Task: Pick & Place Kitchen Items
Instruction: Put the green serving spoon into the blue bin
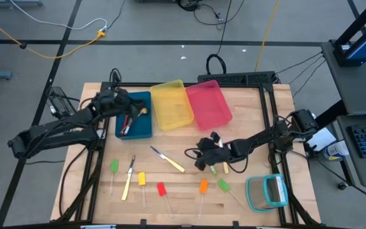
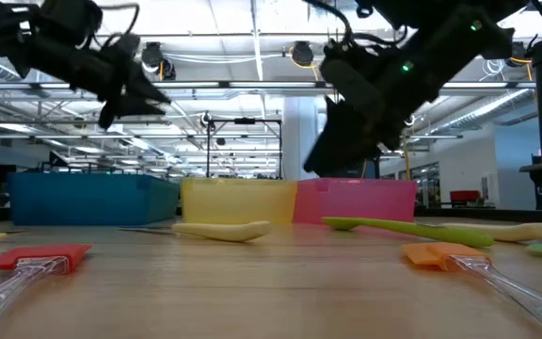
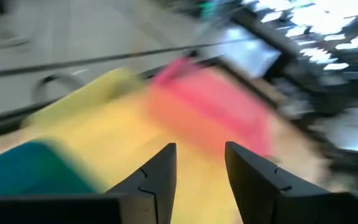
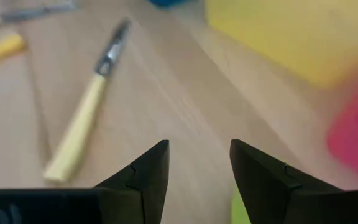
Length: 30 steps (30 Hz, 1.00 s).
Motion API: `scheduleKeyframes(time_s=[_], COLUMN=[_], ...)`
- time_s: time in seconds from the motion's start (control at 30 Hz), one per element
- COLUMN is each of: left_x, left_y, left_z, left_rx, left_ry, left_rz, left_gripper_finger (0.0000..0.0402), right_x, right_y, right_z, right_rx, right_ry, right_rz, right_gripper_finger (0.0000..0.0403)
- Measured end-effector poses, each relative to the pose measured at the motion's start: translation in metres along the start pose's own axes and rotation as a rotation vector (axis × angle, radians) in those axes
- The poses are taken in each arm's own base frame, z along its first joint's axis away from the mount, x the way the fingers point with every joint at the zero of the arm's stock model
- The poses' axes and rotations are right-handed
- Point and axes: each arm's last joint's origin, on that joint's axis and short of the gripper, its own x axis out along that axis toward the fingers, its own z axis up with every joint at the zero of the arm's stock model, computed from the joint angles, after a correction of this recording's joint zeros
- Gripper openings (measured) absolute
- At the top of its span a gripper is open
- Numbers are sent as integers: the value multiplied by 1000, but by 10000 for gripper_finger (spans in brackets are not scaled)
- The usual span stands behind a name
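overhead, table-level and two wrist views share the table (image 1: 189,197).

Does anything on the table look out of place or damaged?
Nothing looks damaged or spilled. Utensils lie scattered at angles on the table, with some already in the blue bin. The yellow bin and pink bin sit slightly askew.

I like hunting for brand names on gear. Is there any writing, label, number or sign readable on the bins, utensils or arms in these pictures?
None can be read.
Blue bin, yellow bin, pink bin: plain walls, no lettering shows.
Yellow-handled knife: no marking shows.
Left pincer and right pincer: bare dark fingers, no print.
Room behind the table in the low view: any signs are too small to read.
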Motion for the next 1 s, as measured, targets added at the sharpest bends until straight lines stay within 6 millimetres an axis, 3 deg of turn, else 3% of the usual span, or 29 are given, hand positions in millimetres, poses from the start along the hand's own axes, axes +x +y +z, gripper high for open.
scheduleKeyframes(time_s=[0.2,0.5,0.7,1.0], left_x=[1,0,0,-1], left_y=[-25,-37,-42,-48], left_z=[0,-7,-10,-13], left_rx=[91,145,150,150], left_ry=[-27,4,18,35], left_rz=[-196,-264,-289,-324], left_gripper_finger=[131,131,131,131], right_x=[-5,-13,-11,2], right_y=[-2,0,-13,-33], right_z=[-15,-29,-46,-59], right_rx=[189,185,249,268], right_ry=[101,146,186,120], right_rz=[-60,-125,-158,-34], right_gripper_finger=[167,167,167,164])
